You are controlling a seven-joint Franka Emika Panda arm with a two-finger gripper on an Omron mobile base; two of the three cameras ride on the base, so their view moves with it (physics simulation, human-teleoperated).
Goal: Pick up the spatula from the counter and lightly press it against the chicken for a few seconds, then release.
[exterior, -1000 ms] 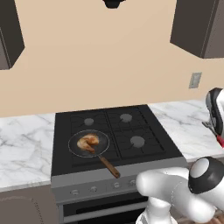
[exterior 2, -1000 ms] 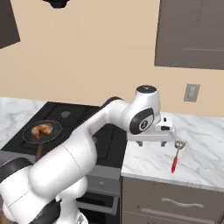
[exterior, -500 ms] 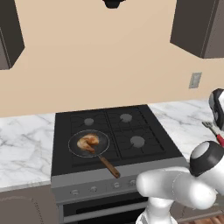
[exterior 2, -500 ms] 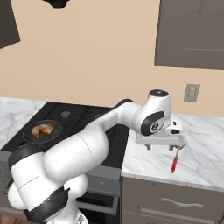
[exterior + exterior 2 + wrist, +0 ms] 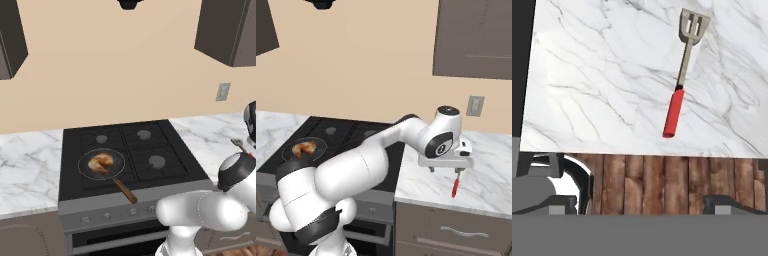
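Swung further right along the counter (image 5: 488, 172) than a second ago. Back then the gripper (image 5: 445, 169) stood short of the spatula (image 5: 455, 186); now hangs above its far end, apart from it. Hides the slotted blade in the right base view and leaves the red handle poking out toward the front edge. Elbow carried higher in the left base view. Fingers (image 5: 559, 204) spread wide at the two bottom corners of the hand view, pinching nothing.

Spatula unmoved through all this: flat on the marble right of the stove (image 5: 351, 131), slightly slanted, blade away from the robot, handle end near the counter's edge. Nearest in the hand view, a strip of wooden floor (image 5: 662, 182) below that edge; then bare marble around the tool.

Further left, across the burners, a dark pan (image 5: 83, 169) on the front left ring, wooden handle pointing at the stove's front, chicken (image 5: 100, 162) resting in its middle, well apart from the spatula. Between the two, in the right base view, the arm's own white links stretched over the stove's right side.

Beyond, on the beige wall, an outlet (image 5: 474, 106) above the counter, and dark cabinets (image 5: 476, 37) higher up.
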